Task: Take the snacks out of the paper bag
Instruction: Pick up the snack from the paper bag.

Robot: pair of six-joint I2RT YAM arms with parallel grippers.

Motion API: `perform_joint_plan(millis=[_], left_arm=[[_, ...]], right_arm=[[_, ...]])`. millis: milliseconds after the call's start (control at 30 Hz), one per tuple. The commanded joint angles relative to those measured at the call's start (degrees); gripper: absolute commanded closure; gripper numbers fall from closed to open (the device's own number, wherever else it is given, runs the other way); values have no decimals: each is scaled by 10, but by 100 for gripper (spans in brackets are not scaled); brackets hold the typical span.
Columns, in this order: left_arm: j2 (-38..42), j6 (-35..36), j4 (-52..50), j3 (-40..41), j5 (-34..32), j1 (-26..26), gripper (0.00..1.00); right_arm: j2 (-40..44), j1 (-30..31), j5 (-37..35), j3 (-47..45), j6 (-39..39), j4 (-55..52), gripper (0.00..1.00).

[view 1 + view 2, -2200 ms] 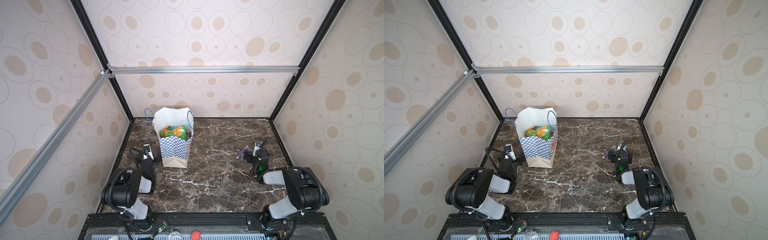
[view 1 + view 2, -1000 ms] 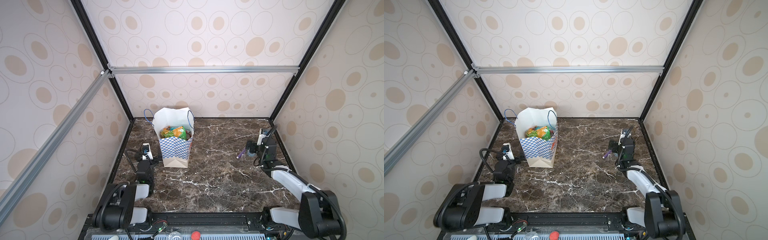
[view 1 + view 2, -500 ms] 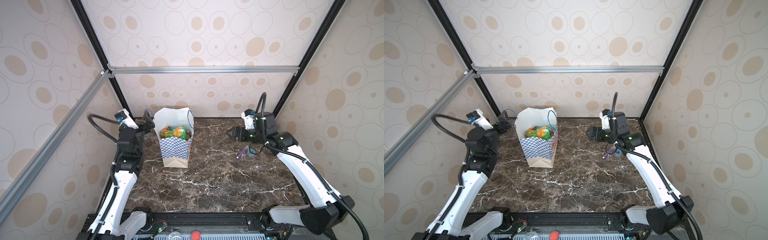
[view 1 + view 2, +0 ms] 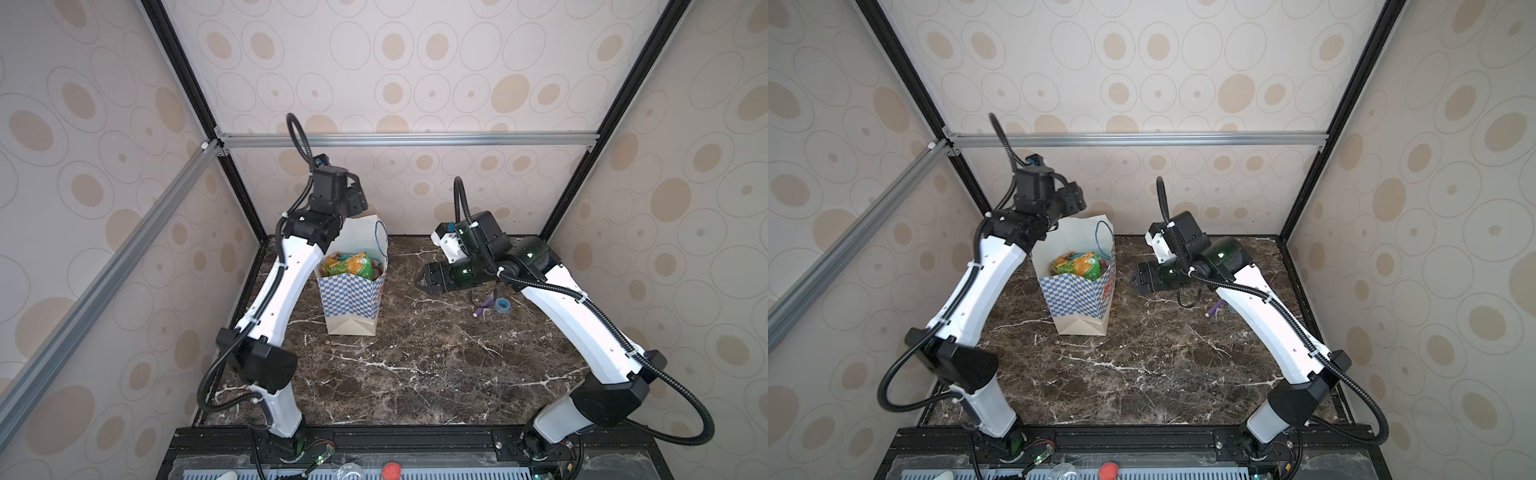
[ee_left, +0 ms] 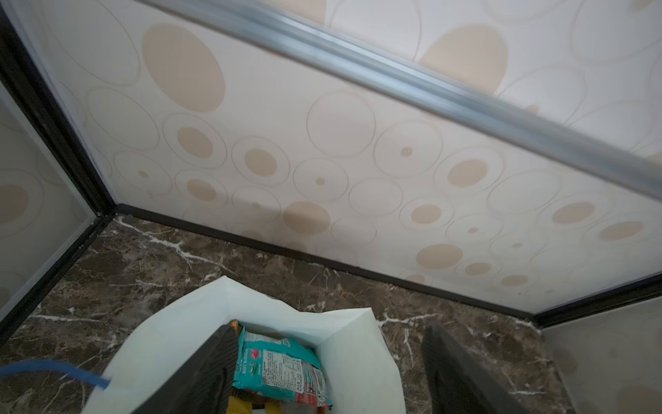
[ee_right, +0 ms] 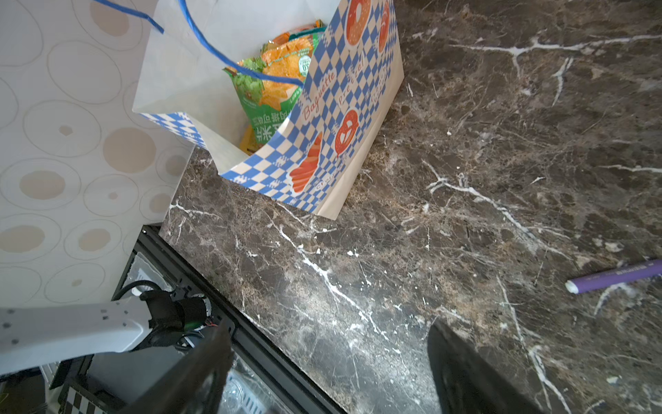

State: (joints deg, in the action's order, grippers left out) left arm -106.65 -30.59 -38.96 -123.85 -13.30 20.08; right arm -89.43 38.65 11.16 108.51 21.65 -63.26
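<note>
1. Top views: both arms rise from the rail at the bottom edge of the frame, the left arm at lower left and the right arm at lower right. Each is bent at the elbow and leans toward the back wall.
2. Between them the dark marble tabletop point(image 4: 415, 365) carries the paper bag point(image 4: 351, 299). The bag stands upright left of centre with its mouth open.
3. The snacks point(image 4: 353, 266), orange, yellow and green packets, lie inside the bag just below its rim.
4. Right of centre, the right tool point(image 4: 430, 279) hangs low and nearly level over the tabletop. It points left toward the bag but is apart from it.
5. A purple pen point(image 4: 484, 305) and a blue tape roll point(image 4: 503, 305) lie under the right forearm.
6. In the right wrist view the right tool's fingers stand wide apart with nothing between them. The bag sits at upper centre of that frame, well clear of them.
7. Farthest back, the left arm's wrist is raised above the bag's rear rim and tilted downward.
8. In the left wrist view the left tool point(image 5: 331, 328) is spread wide and grips nothing. It hangs over the bag's mouth, with a teal packet point(image 5: 279, 365) showing below between its fingers. Whether it touches anything cannot be told.
</note>
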Motion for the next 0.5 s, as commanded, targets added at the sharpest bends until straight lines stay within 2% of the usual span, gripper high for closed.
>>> perform_joint_plan(millis=[0, 200, 467], left_arm=[[-71, 38, -182, -57, -30, -4, 19], [-110, 83, -177, -34, 8, -4, 17], [-146, 143, -214, -44, 97, -4, 10]], right_arm=[[21, 6, -20, -6, 2, -27, 11], [33, 6, -35, -19, 2, -27, 11], [18, 6, -37, -6, -9, -21, 10]])
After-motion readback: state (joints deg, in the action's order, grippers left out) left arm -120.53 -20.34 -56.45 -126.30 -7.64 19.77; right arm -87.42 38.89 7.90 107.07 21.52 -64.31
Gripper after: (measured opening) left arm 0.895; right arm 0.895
